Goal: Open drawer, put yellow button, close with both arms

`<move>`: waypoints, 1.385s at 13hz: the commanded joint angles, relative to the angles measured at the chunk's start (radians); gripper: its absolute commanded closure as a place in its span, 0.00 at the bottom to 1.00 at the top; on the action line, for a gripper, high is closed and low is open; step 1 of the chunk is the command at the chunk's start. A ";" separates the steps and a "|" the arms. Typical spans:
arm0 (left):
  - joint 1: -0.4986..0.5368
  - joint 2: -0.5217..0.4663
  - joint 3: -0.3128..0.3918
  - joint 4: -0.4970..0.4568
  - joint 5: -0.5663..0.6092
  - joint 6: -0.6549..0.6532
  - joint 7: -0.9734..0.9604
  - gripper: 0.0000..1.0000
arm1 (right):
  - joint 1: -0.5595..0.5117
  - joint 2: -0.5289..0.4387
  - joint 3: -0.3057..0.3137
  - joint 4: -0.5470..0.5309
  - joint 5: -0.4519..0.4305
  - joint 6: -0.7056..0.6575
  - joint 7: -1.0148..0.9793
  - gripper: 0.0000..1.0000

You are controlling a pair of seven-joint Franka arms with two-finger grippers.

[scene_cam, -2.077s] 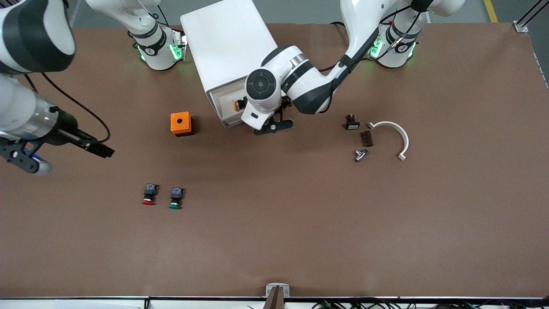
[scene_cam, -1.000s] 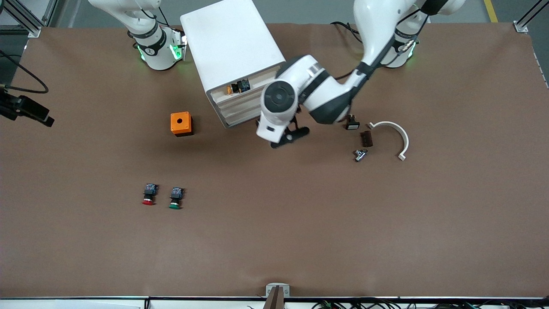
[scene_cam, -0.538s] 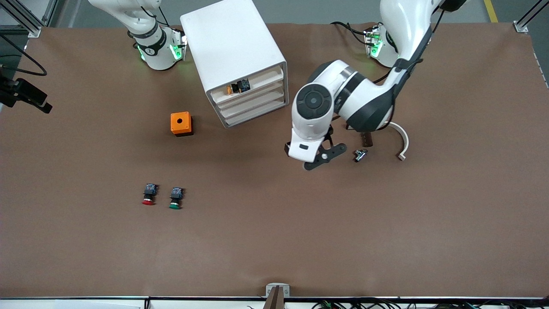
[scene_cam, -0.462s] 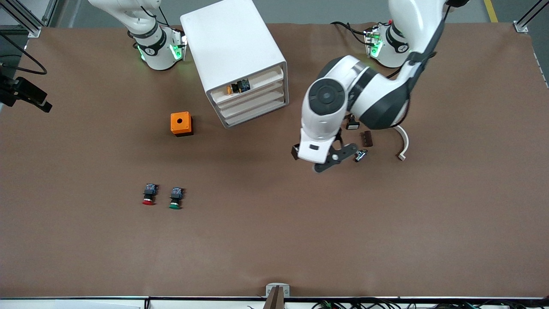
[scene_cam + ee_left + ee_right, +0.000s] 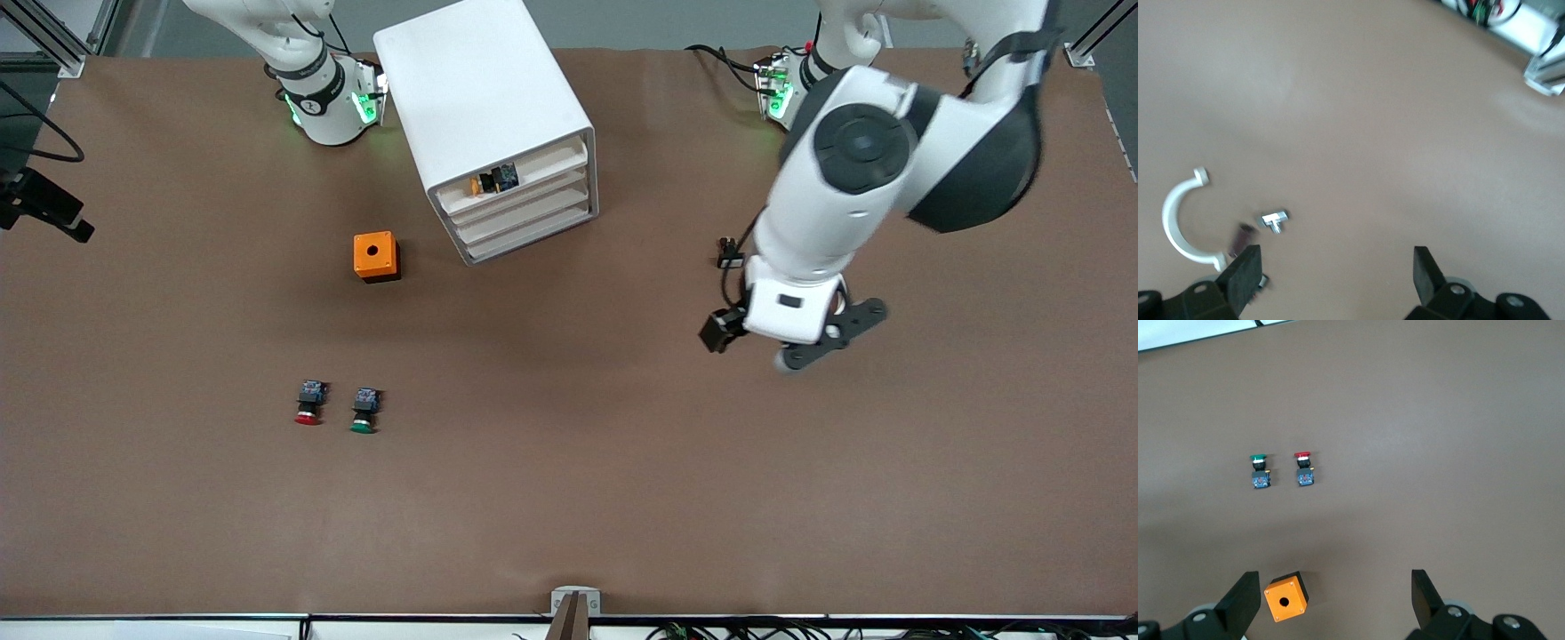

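In the front view, the drawer (image 5: 518, 180) sits pushed in with the yellow button (image 5: 477, 186) inside it, and the left gripper (image 5: 805, 342) has swung away from the cabinet (image 5: 471, 84) to hang over the small parts toward the left arm's end; so the task looks essentially finished. The left wrist view shows its fingers (image 5: 1245, 276) apart and empty. The right wrist view shows the right gripper (image 5: 1335, 603) spread, waiting high over the orange cube (image 5: 1286, 595).
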 commanded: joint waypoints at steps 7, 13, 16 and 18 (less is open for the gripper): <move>0.242 -0.232 -0.016 -0.029 -0.001 -0.210 0.417 0.00 | -0.016 0.103 0.016 0.130 -0.015 -0.045 -0.017 0.00; 0.231 -0.369 0.145 -0.128 -0.131 -0.224 0.742 0.00 | -0.021 0.093 0.014 0.118 -0.013 -0.042 -0.023 0.00; 0.227 -0.415 0.168 -0.199 -0.150 -0.228 0.779 0.00 | -0.021 0.090 0.014 0.122 -0.011 -0.042 -0.025 0.00; 0.227 -0.437 0.194 -0.225 -0.161 -0.224 0.841 0.00 | -0.022 0.090 0.014 0.121 -0.002 -0.042 -0.026 0.00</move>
